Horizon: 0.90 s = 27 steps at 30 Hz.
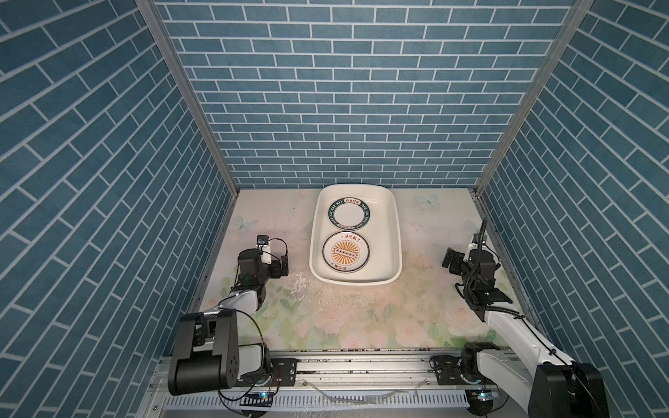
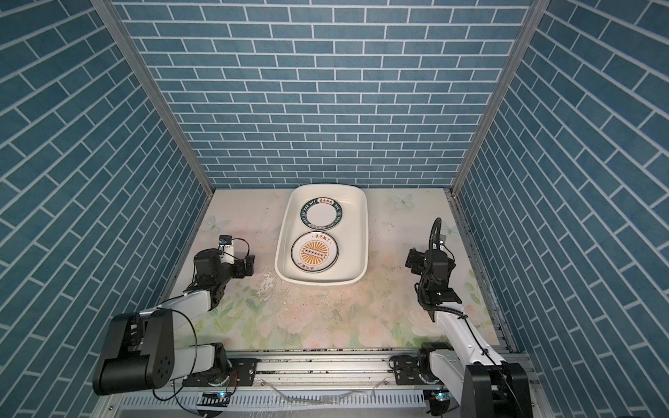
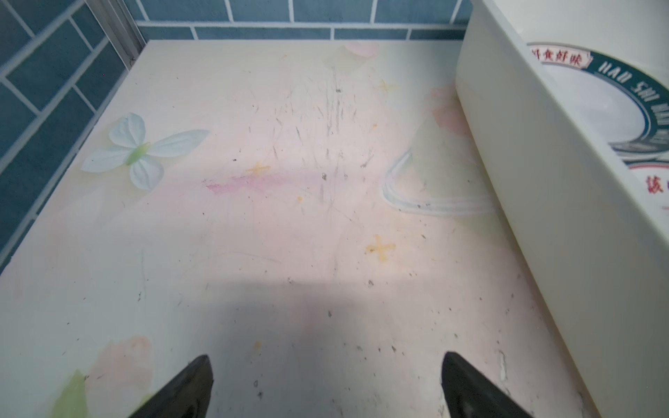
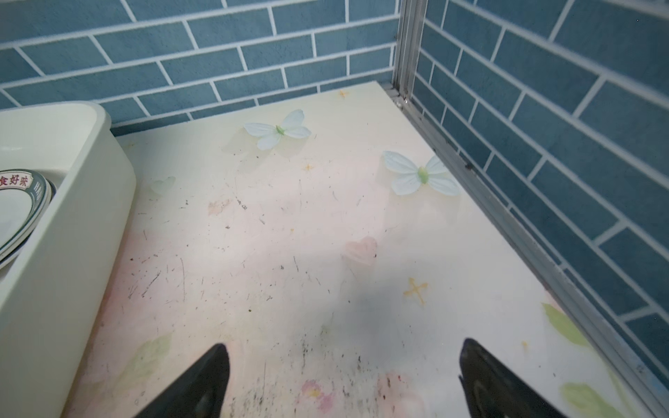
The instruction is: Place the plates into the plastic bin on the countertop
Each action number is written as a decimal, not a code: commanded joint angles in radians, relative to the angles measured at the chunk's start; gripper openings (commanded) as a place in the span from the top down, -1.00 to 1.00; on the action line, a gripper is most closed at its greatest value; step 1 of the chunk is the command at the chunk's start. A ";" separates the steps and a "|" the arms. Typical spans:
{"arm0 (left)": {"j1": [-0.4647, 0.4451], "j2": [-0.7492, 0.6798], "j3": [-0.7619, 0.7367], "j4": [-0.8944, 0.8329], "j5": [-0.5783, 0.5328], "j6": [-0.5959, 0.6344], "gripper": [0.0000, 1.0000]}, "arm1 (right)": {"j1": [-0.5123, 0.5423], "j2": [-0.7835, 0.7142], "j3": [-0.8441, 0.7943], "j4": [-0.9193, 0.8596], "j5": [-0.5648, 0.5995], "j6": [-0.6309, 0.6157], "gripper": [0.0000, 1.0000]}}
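the left hand [image 3: 325,356] is spread wide with nothing between its fingers, low over the surface [image 3: 289,217] and just beside the outer wall of the plastic bin [image 3: 543,181]. the right hand [image 4: 344,343] is spread and empty too, over bare surface on the far side of the bin and apart from it.

in both top views the bin stands at the back of the surface, its long side running away from the arms. the plates lie flat in it in two places, touching at their edges. at the far end a green-rimmed plate [image 1: 348,214] is on top. the right wrist view shows more plate rims stacked beneath it. at the near end lies an orange sunburst plate [image 1: 345,252].

the dark green rim carries white latin capitals, among them "shi". a small white banner on it has red chinese characters, "食好味" in the right wrist view. the sunburst plate has red characters above and below its centre, too small to read in the top views.
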 commanded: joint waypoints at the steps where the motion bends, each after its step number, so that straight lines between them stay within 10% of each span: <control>1: 0.014 0.021 -0.039 0.296 0.032 -0.048 -0.99 | -0.017 -0.020 -0.070 0.193 0.053 -0.115 -0.97; 8: 0.012 0.279 -0.178 0.840 0.064 -0.044 -0.99 | -0.126 0.143 -0.159 0.454 -0.051 -0.067 -0.98; 17: -0.021 0.231 -0.122 0.661 0.081 0.011 -0.99 | -0.268 0.452 -0.109 0.759 -0.205 0.017 -0.97; 27: -0.020 0.223 -0.019 0.462 0.159 0.041 -0.99 | -0.287 0.468 -0.163 0.875 -0.264 0.018 -0.97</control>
